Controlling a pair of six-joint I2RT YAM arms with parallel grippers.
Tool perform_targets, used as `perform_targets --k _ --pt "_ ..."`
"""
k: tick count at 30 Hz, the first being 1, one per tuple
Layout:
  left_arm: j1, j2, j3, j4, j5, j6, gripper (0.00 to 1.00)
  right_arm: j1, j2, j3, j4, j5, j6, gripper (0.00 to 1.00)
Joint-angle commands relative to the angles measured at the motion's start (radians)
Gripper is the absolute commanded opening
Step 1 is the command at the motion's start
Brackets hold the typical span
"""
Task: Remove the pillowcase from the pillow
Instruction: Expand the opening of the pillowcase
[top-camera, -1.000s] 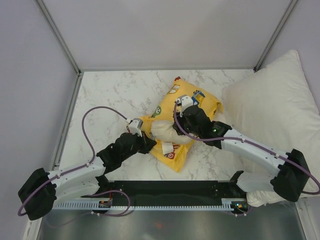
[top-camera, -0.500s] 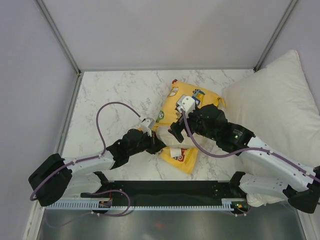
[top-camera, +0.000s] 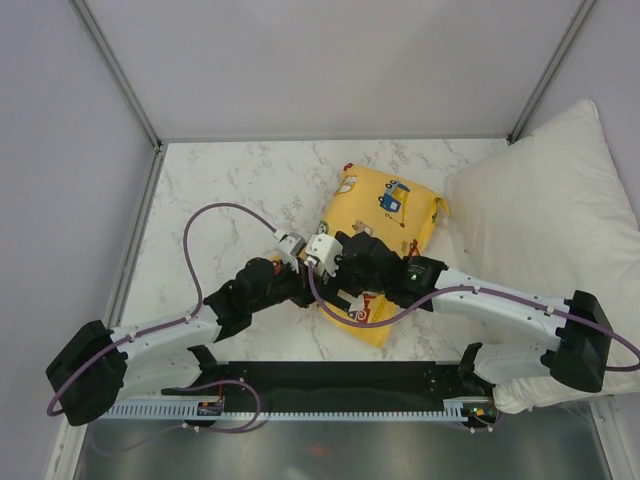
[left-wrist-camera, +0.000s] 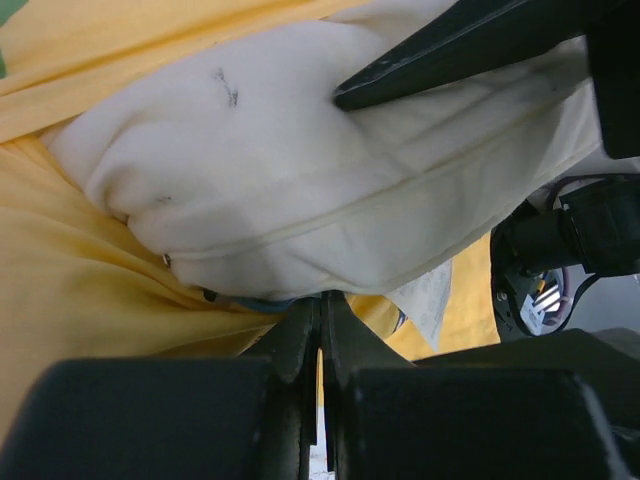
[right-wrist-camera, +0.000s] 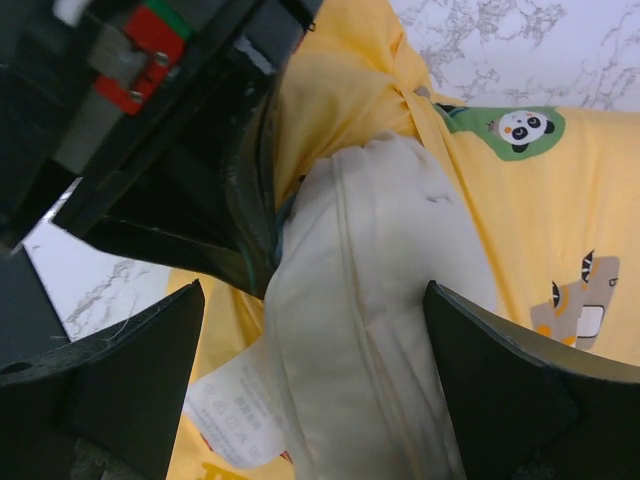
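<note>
left gripper (left-wrist-camera: 320, 335) clamped shut at pillowcase (top-camera: 390, 200) mouth, hold unclear; right gripper (right-wrist-camera: 310, 300) spread wide, nothing held, pillow (right-wrist-camera: 370, 230) straddled at 8 o'clock edge.

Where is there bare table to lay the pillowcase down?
Free: marble between left wall and pillowcase, and along the back wall. Crowded: centre, where the left gripper and right gripper meet the pillow; a white pillow fills the right.
</note>
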Motion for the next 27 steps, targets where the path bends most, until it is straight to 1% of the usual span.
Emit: perform_targets --k 1,5,9,11,12,14,15,16,17,18,19,20,21,22,23,24,25,27 --pt "-0.004 -0.062 0.005 0.048 0.048 0.052 0.02 0.013 0.025 -0.027 0.07 0.161 -0.041 0.98" --pt "-0.004 -0.098 -0.007 0.02 0.053 0.06 0.02 0.03 0.038 -0.054 0.122 0.362 -0.054 0.98" --pt "-0.002 -0.14 -0.022 -0.001 0.056 0.066 0.02 0.029 0.039 -0.057 0.139 0.478 -0.055 0.98" --pt "-0.002 -0.169 -0.03 -0.009 0.047 0.067 0.02 0.03 0.062 -0.047 0.11 0.478 -0.047 0.98" --pt "-0.002 -0.178 -0.031 -0.02 0.044 0.069 0.02 0.03 0.068 -0.049 0.086 0.44 -0.034 0.98" --pt "-0.002 -0.189 -0.032 -0.028 0.028 0.075 0.02 0.03 0.085 -0.05 0.064 0.389 -0.021 0.92" --pt "-0.004 -0.197 -0.032 -0.032 0.024 0.078 0.02 0.03 0.093 -0.052 0.044 0.357 -0.015 0.83" --pt "-0.002 -0.195 -0.032 -0.032 0.019 0.081 0.02 0.032 0.097 -0.055 0.041 0.351 -0.006 0.53" --pt "-0.001 -0.195 -0.032 -0.035 -0.001 0.083 0.02 0.032 0.111 -0.06 0.035 0.349 -0.001 0.41" --pt "0.001 -0.188 -0.032 -0.037 -0.011 0.084 0.02 0.033 0.114 -0.057 0.018 0.35 0.005 0.24" --pt "0.005 -0.184 -0.024 -0.06 -0.031 0.078 0.02 0.032 0.117 -0.052 0.009 0.387 0.031 0.0" --pt "0.008 -0.181 -0.015 -0.089 -0.118 0.066 0.02 0.035 0.108 -0.046 -0.002 0.396 0.038 0.0" --pt "0.016 -0.175 -0.004 -0.124 -0.163 0.052 0.02 0.033 0.098 -0.041 -0.028 0.412 0.051 0.0" --pt "0.039 -0.171 0.016 -0.191 -0.235 0.023 0.02 0.036 0.081 -0.038 -0.04 0.436 0.072 0.0" --pt "0.057 -0.168 0.025 -0.227 -0.349 0.002 0.02 0.038 0.041 -0.04 -0.052 0.444 0.086 0.0" --pt "0.079 -0.169 0.036 -0.265 -0.396 -0.023 0.02 0.039 0.016 -0.041 -0.075 0.453 0.1 0.0" --pt "0.141 -0.171 0.048 -0.285 -0.422 -0.058 0.02 0.039 -0.008 -0.044 -0.089 0.459 0.112 0.0" --pt "0.223 -0.172 0.051 -0.305 -0.421 -0.097 0.02 0.041 -0.068 -0.038 -0.138 0.462 0.15 0.0"
